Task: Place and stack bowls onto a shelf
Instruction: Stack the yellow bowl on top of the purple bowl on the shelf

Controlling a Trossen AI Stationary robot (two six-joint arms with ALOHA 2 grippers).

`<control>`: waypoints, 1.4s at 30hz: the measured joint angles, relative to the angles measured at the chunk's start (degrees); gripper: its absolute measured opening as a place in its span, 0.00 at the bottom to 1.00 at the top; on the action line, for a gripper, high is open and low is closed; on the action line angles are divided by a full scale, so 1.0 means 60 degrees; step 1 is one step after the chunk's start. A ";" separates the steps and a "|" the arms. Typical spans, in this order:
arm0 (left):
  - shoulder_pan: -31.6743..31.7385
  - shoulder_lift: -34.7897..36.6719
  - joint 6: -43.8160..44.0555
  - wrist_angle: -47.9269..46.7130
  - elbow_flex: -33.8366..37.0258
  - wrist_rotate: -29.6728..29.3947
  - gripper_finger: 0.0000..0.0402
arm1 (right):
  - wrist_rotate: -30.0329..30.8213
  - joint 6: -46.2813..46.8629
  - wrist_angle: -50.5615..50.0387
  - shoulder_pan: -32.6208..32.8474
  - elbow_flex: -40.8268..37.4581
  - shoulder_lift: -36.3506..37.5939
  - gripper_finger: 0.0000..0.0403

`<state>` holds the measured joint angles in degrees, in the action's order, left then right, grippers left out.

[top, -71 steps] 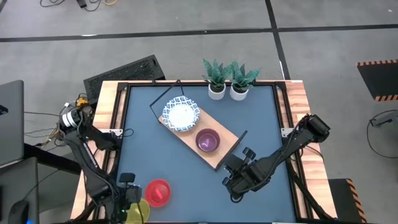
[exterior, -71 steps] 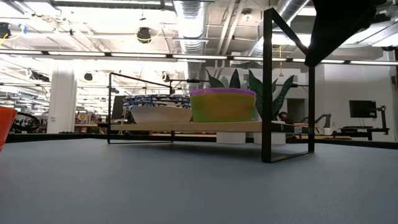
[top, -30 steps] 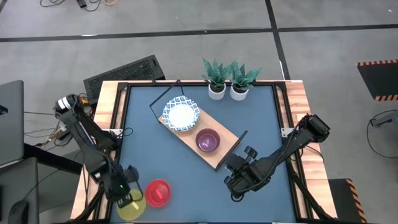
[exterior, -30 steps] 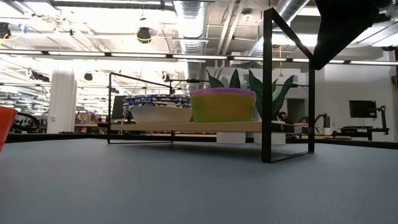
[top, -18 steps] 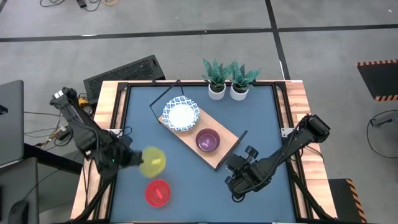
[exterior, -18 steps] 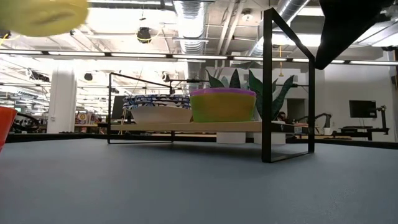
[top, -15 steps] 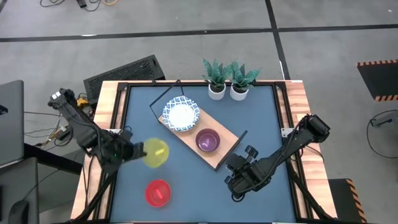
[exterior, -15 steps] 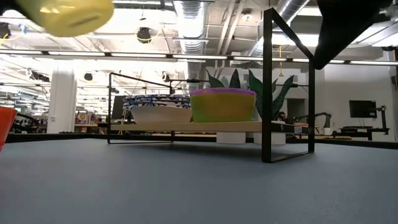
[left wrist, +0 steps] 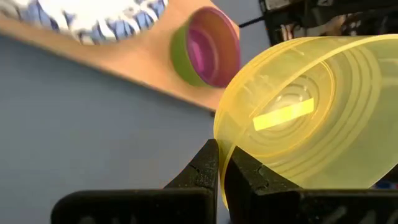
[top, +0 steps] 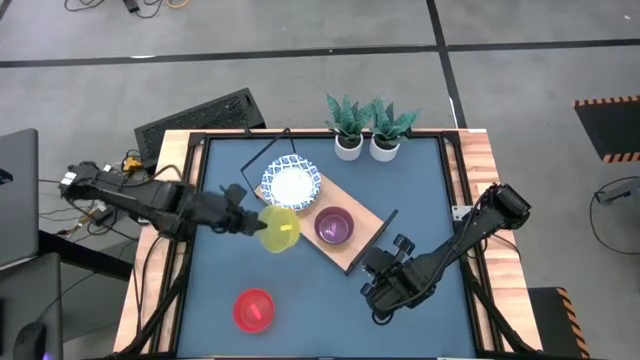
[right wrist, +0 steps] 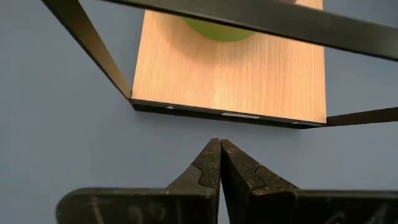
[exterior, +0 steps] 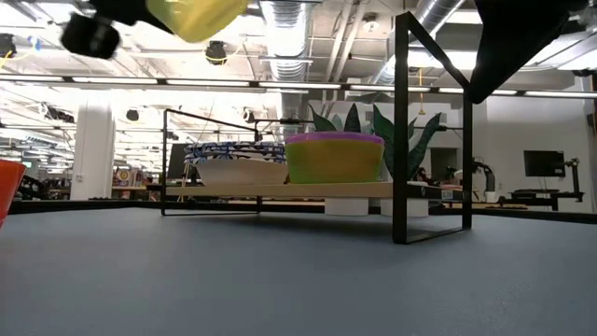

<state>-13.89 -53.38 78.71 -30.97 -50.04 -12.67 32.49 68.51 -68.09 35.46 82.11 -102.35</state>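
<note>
Left claw (top: 256,226) clamped on the yellow bowl's (top: 279,229) rim, bowl held up off the desk (top: 420,200), tipped on its side just beside the shelf (top: 372,228). On the shelf: patterned white bowl (top: 291,185) and purple bowl (top: 333,226), probably nested in a green one. Red bowl (top: 253,310) down on the desk near the front edge. Right claw (top: 385,285) pinched closed, parked off the shelf's end.
</note>
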 joint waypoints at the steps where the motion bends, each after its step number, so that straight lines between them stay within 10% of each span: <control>1: 0.0363 -0.0049 -0.0359 0.0042 0.0000 0.0308 0.00 | 0.0003 0.0000 0.0003 0.0000 0.0000 0.0000 0.08; 22: 0.4487 -0.2852 -0.5708 0.3176 -0.1513 0.4360 0.00 | 0.0011 0.0004 0.0061 0.0004 0.0004 -0.0003 0.08; 42: 0.5005 -0.8442 -1.4585 -0.2154 -0.8367 0.4962 0.00 | 0.0033 0.0084 0.0218 0.0004 0.0004 -0.0003 0.08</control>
<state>16.14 -104.04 -8.80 -43.89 -100.24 17.11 32.69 69.01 -66.78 35.48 82.13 -102.37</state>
